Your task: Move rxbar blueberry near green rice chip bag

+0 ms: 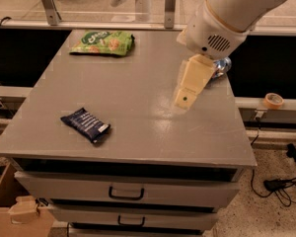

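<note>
A grey tabletop [138, 93] is seen above two drawers [64, 186]. A crushed can [224, 65] is partly hidden behind the hand [185, 98], which is held over the tabletop's right side. A tape roll [274, 100] is seen at the right, a cardboard box [10, 211] at lower left.
</note>
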You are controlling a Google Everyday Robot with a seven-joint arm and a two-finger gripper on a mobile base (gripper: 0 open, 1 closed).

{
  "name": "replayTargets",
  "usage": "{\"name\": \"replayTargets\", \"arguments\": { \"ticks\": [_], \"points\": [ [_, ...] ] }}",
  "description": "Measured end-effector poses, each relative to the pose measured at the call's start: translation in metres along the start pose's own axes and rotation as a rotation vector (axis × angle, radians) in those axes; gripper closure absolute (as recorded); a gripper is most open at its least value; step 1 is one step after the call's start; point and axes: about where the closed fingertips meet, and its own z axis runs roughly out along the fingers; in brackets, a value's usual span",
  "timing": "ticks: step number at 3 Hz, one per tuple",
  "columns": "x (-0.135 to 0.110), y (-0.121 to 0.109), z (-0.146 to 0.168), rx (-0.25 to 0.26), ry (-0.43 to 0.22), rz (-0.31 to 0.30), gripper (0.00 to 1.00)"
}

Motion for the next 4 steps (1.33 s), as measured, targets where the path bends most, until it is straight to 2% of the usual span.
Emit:
{"name": "replayTargets", "arguments": {
  "ticks": [1, 3, 4],
  "points": [
    [-0.009, 0.004, 0.013, -0.02, -0.029, 0.007, 0.0],
    [-0.05, 0.027, 0.088, -0.106, -0.134, 0.148, 0.0],
    [-0.075, 0.032, 0.126, -0.122, -0.184, 0.198, 0.0]
  ]
}}
